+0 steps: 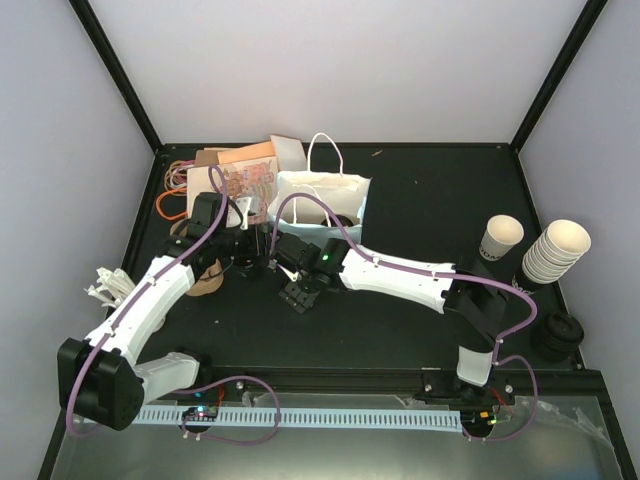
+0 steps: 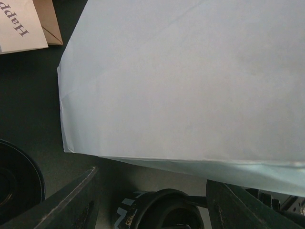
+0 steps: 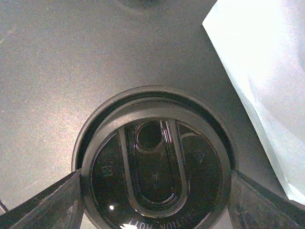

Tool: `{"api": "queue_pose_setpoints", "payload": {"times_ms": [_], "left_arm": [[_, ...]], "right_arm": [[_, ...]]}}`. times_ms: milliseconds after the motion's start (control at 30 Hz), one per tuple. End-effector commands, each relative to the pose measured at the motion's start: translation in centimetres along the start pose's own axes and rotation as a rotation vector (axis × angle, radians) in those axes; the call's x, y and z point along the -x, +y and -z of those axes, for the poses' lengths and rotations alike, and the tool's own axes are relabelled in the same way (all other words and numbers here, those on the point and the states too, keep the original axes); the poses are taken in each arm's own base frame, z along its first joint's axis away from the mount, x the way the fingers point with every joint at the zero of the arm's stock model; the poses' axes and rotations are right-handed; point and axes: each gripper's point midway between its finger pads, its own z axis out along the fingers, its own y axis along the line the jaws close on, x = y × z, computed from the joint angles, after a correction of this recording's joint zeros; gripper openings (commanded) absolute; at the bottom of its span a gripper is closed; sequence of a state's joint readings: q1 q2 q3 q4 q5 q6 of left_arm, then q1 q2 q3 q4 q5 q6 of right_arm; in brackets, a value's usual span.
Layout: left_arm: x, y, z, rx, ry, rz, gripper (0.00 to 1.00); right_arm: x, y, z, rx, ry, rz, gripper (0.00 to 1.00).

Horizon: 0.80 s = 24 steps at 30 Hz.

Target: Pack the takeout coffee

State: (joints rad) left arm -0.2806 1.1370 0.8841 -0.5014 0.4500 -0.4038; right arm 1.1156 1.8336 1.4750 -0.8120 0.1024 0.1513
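In the right wrist view a takeout coffee (image 3: 153,162) stands on the dark table, seen from straight above as a round black lid. My right gripper (image 3: 155,174) is open around it, with one finger close at each side of the lid's rim. In the left wrist view another black-lidded cup (image 2: 162,210) sits low between the fingers of my left gripper (image 2: 152,175), which is open around it. Its right finger (image 2: 238,205) lies against the lid. A white paper bag (image 2: 190,81) rises right behind this cup and shows as a corner (image 3: 267,71) beside the other.
The white bag (image 1: 320,195) stands open at the back centre with kraft bags and cards (image 1: 245,175) to its left. A lidless cup (image 1: 500,235), a cup stack (image 1: 555,250) and black lids (image 1: 560,335) sit far right. Another black disc (image 2: 14,183) lies left of my left fingers.
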Motion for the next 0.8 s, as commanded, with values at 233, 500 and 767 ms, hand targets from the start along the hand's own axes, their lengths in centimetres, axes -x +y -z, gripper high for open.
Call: {"api": "queue_pose_setpoints", "payload": {"times_ms": [233,500,767], "left_arm": [[1.51,-1.11,0.68,-0.033,-0.036,-0.028,0.62],[1.51,-1.09,0.64,-0.033,-0.036,-0.028,0.62],[1.44,-1.08,0.63,-0.033,-0.033,-0.026,0.62]], "right_arm": [[0.53,-0.25,-0.09,-0.010,-0.009,-0.013,0.83],[0.44,-0.51,-0.17,-0.026,-0.005,-0.012,0.78],[0.64,-0.55,0.28,-0.025,-0.017,-0.015,0.74]]}}
